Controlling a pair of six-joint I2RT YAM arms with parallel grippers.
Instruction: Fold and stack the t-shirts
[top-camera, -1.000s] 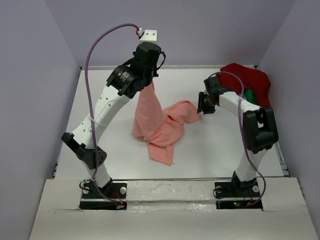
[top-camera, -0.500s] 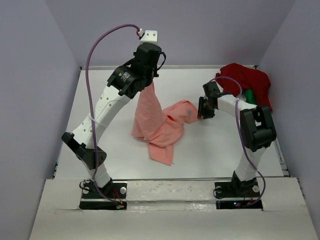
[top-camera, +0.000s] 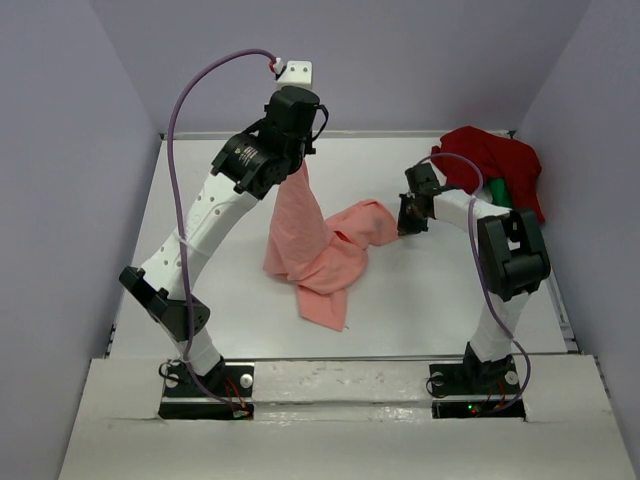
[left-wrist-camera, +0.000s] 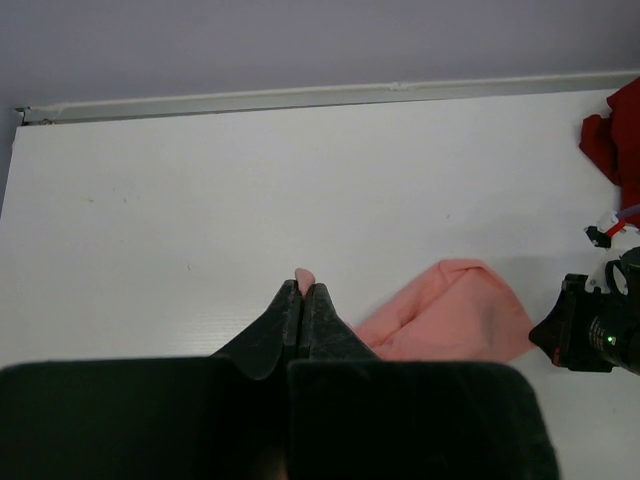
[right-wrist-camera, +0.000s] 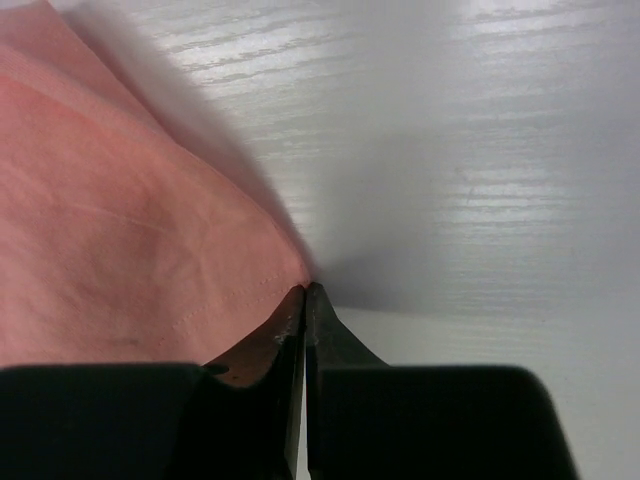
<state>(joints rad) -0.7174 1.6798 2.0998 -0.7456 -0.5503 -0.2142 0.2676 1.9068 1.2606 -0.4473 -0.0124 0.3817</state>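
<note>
1. White table (top-camera: 430, 295) between lilac walls (top-camera: 60, 200), from above: the left gripper (top-camera: 299, 168) stays raised, clenched on the salmon-pink t-shirt (top-camera: 310, 250). The right gripper (top-camera: 404, 226) has barely shifted in the last half second. The shirt's long axis runs from the raised pinch down to a point near the front edge, with one lobe reaching right. A dark red t-shirt (top-camera: 495, 155) and a green t-shirt (top-camera: 497, 189) sit bunched in the far right corner.
2. Left wrist view: the jaws are pinched together, and a pink tip of cloth pokes out beyond them.
3. Right wrist view: the fingers (right-wrist-camera: 322, 340) are pressed together, tips at the pink hem. Whether they catch cloth cannot be told.
</note>
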